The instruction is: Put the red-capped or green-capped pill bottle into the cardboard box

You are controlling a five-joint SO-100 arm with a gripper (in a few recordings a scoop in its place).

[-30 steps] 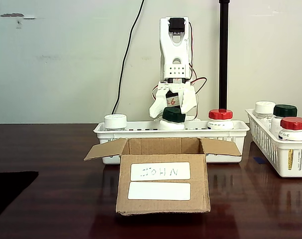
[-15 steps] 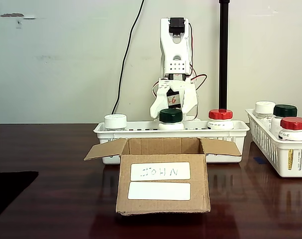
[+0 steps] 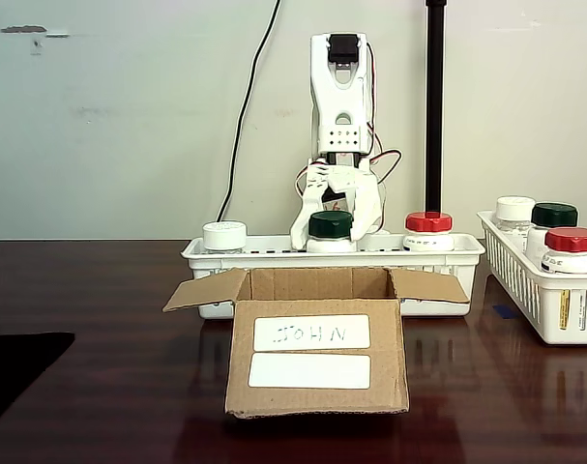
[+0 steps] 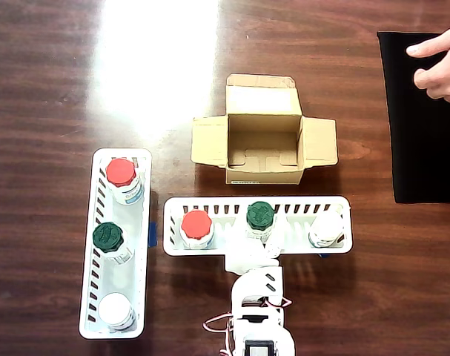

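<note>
Pincer (image 3: 334,220) astride pill bottle (image 4: 260,217) — cardboard box (image 3: 317,342) open

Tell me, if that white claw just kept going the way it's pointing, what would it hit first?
Probably the white pill bottle with the dark-green ribbed cap: the end effector points down around it, inside the long white slotted basket. The basket floor lies below, though depth is hard to judge.
</note>
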